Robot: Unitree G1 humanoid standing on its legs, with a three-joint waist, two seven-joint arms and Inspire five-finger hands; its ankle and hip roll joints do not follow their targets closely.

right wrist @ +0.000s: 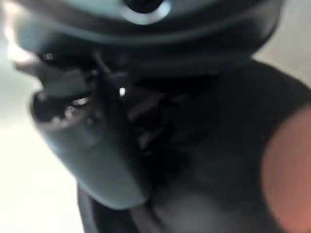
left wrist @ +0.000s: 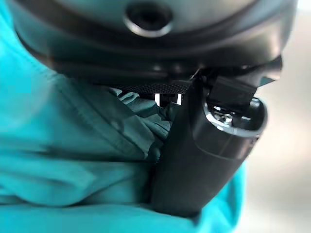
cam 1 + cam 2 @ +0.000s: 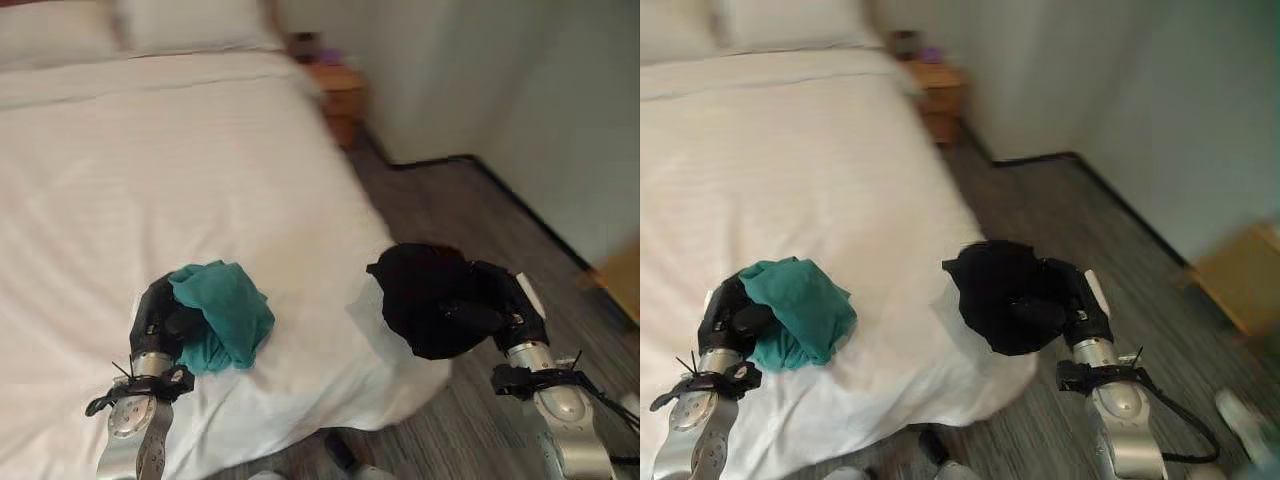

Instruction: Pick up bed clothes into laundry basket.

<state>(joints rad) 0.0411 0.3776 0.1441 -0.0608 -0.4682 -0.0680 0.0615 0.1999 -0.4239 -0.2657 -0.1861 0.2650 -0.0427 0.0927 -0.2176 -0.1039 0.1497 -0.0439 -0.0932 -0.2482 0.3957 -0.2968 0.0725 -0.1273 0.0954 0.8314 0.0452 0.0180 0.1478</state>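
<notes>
A bunched teal garment is held up above the bed near its front edge, with my left hand shut on its left side. In the left wrist view the thumb presses into the teal cloth. A black garment is held up past the bed's front right corner, above the floor, with my right hand shut on it. The right wrist view has the black cloth pressed against the hand's thumb.
The white bed takes up the left side, with pillows at its head. A wooden nightstand stands by the far corner. Grey wood floor runs along the wall on the right. A tan object stands at the right edge.
</notes>
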